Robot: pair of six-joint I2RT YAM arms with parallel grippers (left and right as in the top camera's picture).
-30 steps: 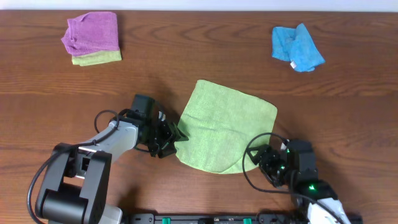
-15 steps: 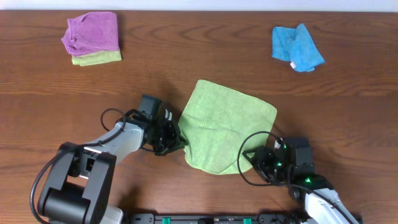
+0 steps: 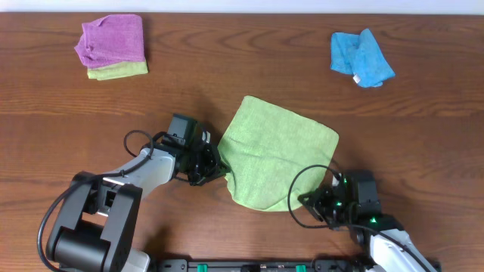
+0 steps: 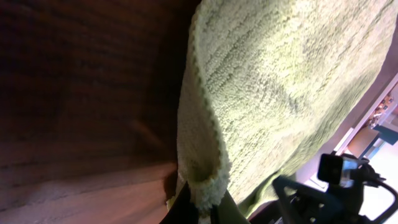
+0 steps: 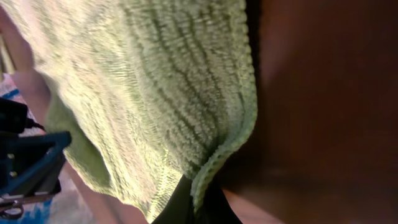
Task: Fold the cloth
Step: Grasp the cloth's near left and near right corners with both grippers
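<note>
Folding the light-green terry cloth (image 3: 276, 155), lying near the middle of the brown wooden table (image 3: 242, 83), a bit toward the near side. Clamping its near-left corner with the left hand (image 3: 214, 168); confirming in the left wrist view, with the hemmed corner (image 4: 205, 183) pinched shut in the hand and the fabric draping away over bare wood. Clamping the near-right corner with the right hand (image 3: 318, 202) likewise; seeing in the right wrist view the cloth edge tucked tight into the closed hand. Versus a second ago: closing both hands on the corners, without lifting them yet, shifting the left hand in toward the cloth and drawing the right hand slightly back toward the base. Reading that as both grasps holding and the lift still to come, so about to pass from grasping into the fold itself. Leaving the far edge flat on the table for now; probably carrying both corners over toward it next, keeping them level to avoid a skewed crease. Watching for slip at the right corner, judging by the shallow bite there. Ignoring the folded purple cloth (image 3: 112, 38) stacked on a yellow-green cloth (image 3: 121, 71) at far left and the crumpled blue cloth (image 3: 361, 57) at far right, all well apart from the work.
</note>
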